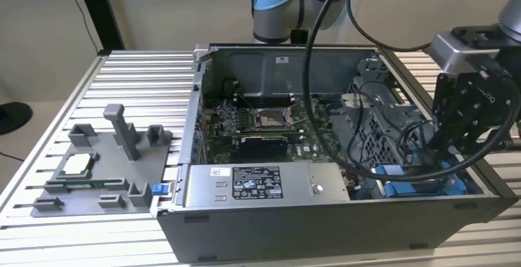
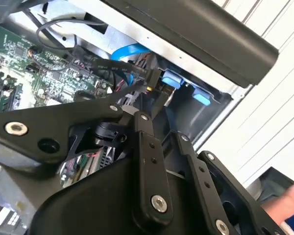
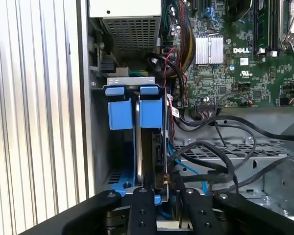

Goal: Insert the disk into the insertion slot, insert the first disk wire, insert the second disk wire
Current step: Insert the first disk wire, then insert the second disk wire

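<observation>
We find the computer case (image 1: 326,224) open on top, standing on the slatted metal table (image 1: 138,72). Inside it are a green motherboard (image 1: 260,127), a grey power supply box (image 1: 260,185) against the near wall, and a drive bay at the exterior view's right. The disk (image 3: 149,147) stands on edge in that bay, already seated, with blue frame tabs (image 3: 151,112) at its end. A black wire (image 2: 103,63) and a blue cable (image 2: 130,50) run to the bay. The claw (image 3: 167,192) hangs over the disk, close to the wire's connector — it is not wide open, but we cannot tell whether it is gripping. A grey fixture (image 1: 106,169) lies on the table at the exterior view's left, right beside the case. Behind it all is a plain beige wall (image 1: 49,11).
</observation>
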`<state>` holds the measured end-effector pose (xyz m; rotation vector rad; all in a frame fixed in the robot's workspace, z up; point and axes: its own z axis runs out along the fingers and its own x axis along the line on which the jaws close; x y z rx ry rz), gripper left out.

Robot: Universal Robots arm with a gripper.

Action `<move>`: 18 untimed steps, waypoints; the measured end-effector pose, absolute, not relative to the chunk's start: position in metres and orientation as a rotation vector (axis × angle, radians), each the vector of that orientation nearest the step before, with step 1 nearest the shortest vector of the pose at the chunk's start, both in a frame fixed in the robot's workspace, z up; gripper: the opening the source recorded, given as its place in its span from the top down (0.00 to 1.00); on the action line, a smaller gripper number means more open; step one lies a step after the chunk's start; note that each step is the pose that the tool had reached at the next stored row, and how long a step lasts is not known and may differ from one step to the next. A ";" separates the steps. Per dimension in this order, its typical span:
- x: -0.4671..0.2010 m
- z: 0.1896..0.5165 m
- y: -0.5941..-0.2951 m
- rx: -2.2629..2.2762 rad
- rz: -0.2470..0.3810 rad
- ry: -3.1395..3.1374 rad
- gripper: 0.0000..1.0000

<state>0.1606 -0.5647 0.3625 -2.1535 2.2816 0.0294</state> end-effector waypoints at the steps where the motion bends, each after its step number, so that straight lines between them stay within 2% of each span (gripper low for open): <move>1: 0.161 0.367 -0.565 -2.153 0.030 2.282 1.00; 5: 0.161 0.377 -0.565 -2.154 0.029 2.282 1.00; 18: 0.161 0.381 -0.565 -2.154 0.029 2.282 1.00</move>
